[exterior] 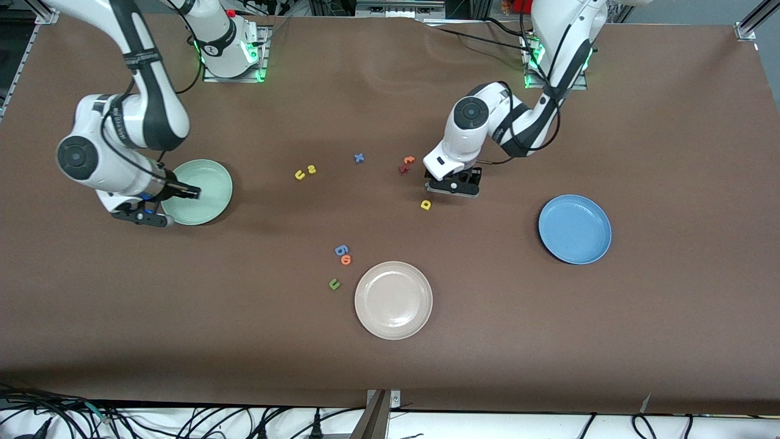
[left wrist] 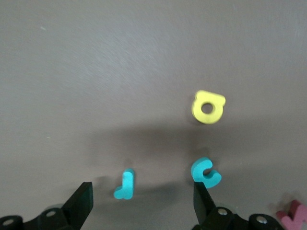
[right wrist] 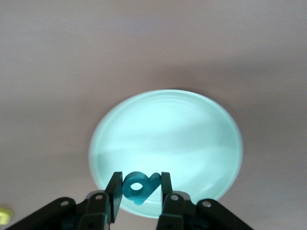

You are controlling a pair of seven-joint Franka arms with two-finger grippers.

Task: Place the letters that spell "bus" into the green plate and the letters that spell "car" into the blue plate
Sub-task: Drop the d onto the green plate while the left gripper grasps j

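Note:
My right gripper (exterior: 183, 192) hangs over the green plate (exterior: 207, 204), shut on the teal b (right wrist: 140, 187), which sits upright between its fingers above the plate's (right wrist: 192, 139) rim. My left gripper (left wrist: 143, 203) is open, low over the table, with the thin teal r (left wrist: 125, 184) lying between its fingers. The teal c (left wrist: 206, 171) lies just off one fingertip (left wrist: 202, 199). The yellow a (exterior: 426, 205) (left wrist: 208, 107) rests a little nearer the front camera. The yellow u (exterior: 299, 175) and yellow s (exterior: 311, 170) lie mid-table. The blue plate (exterior: 574, 228) sits toward the left arm's end.
A beige plate (exterior: 393, 299) stands near the front. Beside it lie a blue 6-shaped piece (exterior: 341, 250), an orange o (exterior: 346, 260) and a green u (exterior: 334, 283). A blue x (exterior: 359, 158) and an orange and red pair (exterior: 406, 164) lie near the left gripper.

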